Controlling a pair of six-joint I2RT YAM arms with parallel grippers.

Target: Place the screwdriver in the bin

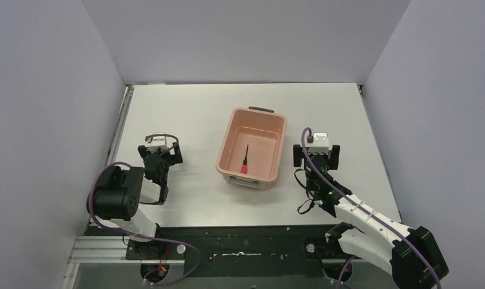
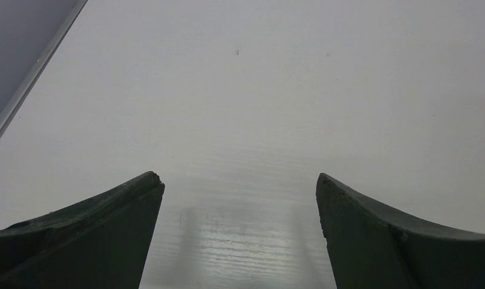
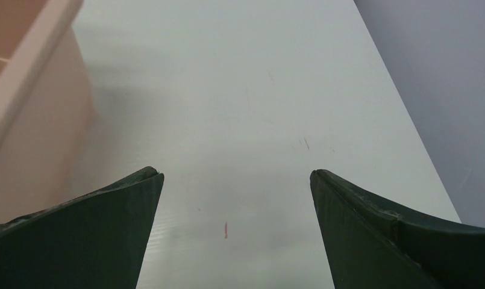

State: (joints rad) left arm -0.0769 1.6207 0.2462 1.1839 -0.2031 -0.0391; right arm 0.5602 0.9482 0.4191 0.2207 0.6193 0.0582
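Observation:
The small screwdriver [image 1: 244, 161], red handle and thin black shaft, lies on the floor of the salmon-pink bin [image 1: 235, 129] in the middle of the table. My right gripper [image 3: 236, 174] stands open just right of the bin, nothing between its fingers; the bin's outer wall [image 3: 29, 120] fills the left edge of the right wrist view. My left gripper [image 2: 240, 177] is open over bare table to the left of the bin, also holding nothing. In the top view the right gripper [image 1: 317, 150] and left gripper [image 1: 159, 150] flank the bin.
Grey walls enclose the white table [image 1: 191, 108] on three sides. A metal rail [image 1: 122, 126] runs along the left edge. A small red mark [image 3: 226, 229] sits on the table under the right gripper. The table's right edge [image 3: 408, 120] is near.

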